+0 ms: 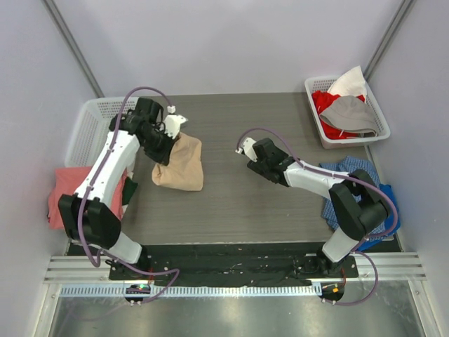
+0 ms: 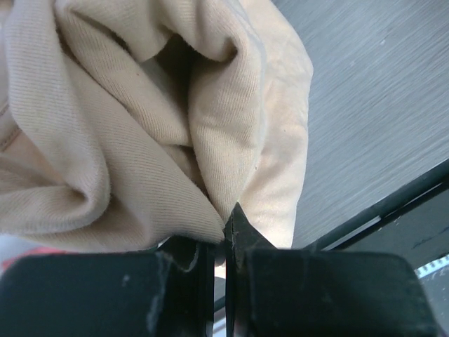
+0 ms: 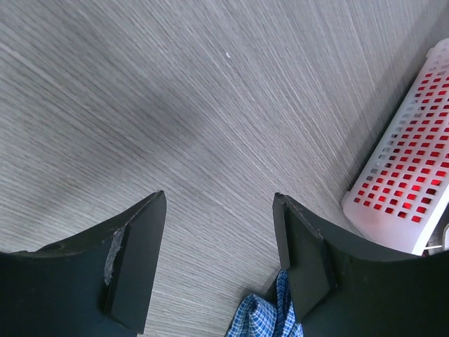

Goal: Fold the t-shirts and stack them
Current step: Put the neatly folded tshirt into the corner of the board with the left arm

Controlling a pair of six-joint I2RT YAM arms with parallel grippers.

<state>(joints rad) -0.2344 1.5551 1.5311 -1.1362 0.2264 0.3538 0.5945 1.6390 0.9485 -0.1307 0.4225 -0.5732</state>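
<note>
The tan t-shirt (image 1: 181, 165) hangs bunched from my left gripper (image 1: 168, 140) over the left part of the table. In the left wrist view the jaws are closed on a fold of the tan t-shirt (image 2: 140, 140), which fills most of that view. The salmon-pink t-shirt (image 1: 64, 188) lies at the table's left edge, partly under my left arm. My right gripper (image 1: 254, 163) is open and empty above the bare table middle; in the right wrist view its fingers (image 3: 133, 260) stand wide apart over the grey table (image 3: 175, 105).
A white basket (image 1: 90, 126) stands at the back left behind my left arm. Another white basket (image 1: 345, 112) at the back right holds red, white and grey cloth. A blue checked shirt (image 1: 354, 182) lies at the right edge, also in the right wrist view (image 3: 263, 319).
</note>
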